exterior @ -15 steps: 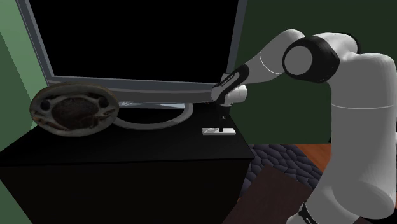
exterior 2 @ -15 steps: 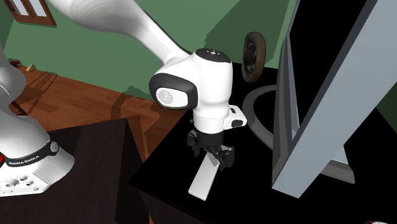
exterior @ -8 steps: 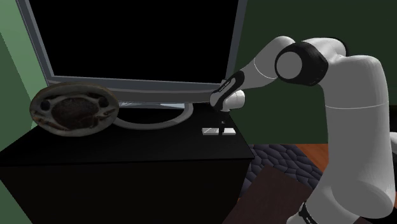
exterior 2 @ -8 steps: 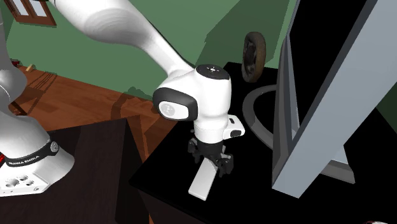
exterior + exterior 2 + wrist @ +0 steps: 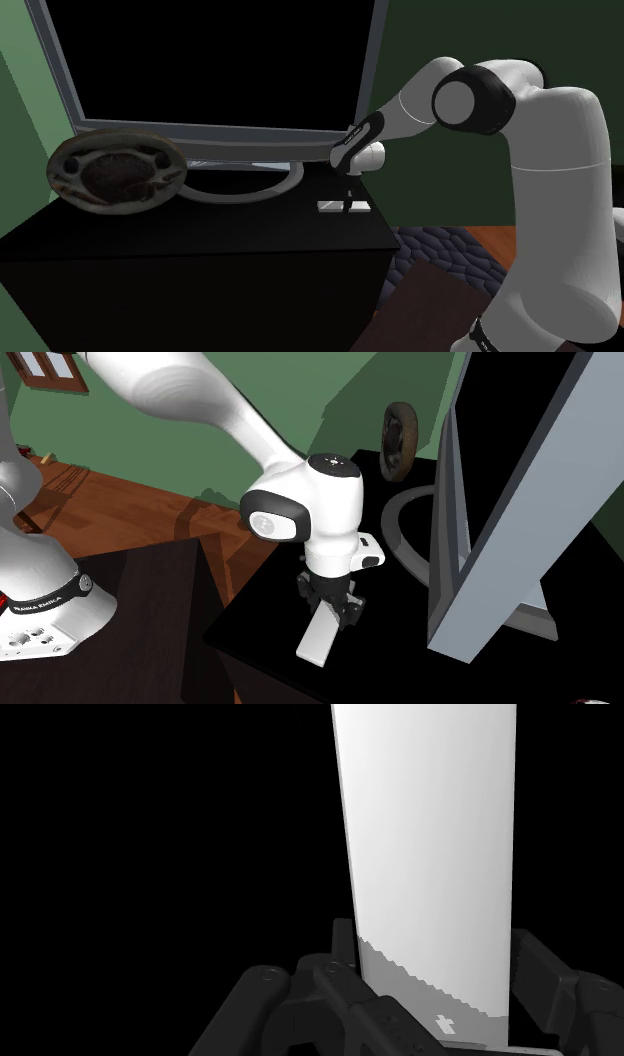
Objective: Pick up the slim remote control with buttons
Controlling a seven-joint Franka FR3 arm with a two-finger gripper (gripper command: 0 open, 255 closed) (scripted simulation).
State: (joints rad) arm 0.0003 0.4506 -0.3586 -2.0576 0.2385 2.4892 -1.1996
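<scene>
Hand (image 5: pixel 333 610) down over white remote (image 5: pixel 314 640), clasping its sides.

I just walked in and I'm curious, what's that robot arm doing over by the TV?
A white robot arm is going for a slim white remote that lies flat near the edge of a black cabinet, in front of a big TV. Its black gripper is down over the middle of the remote. The remote rests on the cabinet top and is not yet lifted.
</scene>
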